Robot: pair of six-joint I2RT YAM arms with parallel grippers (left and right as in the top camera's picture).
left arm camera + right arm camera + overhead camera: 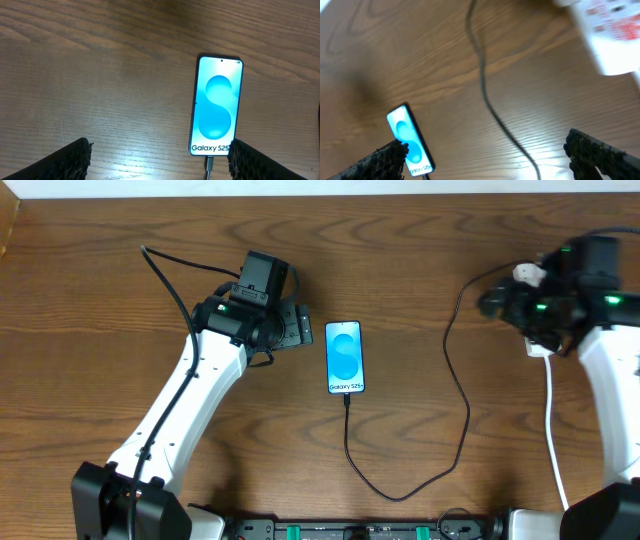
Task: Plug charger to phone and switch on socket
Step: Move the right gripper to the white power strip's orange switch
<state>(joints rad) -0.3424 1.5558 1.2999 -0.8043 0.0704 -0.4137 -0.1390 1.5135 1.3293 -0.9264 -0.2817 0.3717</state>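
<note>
Wide-open and empty, left gripper (161, 160) hovers just left of the phone (345, 358) at mid-frame, with the charger (462, 395) in its lower edge. Right gripper (487, 152) is likewise agape and empty, by the socket (612, 35) at upper right.

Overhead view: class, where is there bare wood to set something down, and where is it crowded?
Free: the table inside the charger loop, right of the phone; also the far strip between the two arms. Crowded: the gap between phone and left gripper, and around the socket by the right gripper.
</note>
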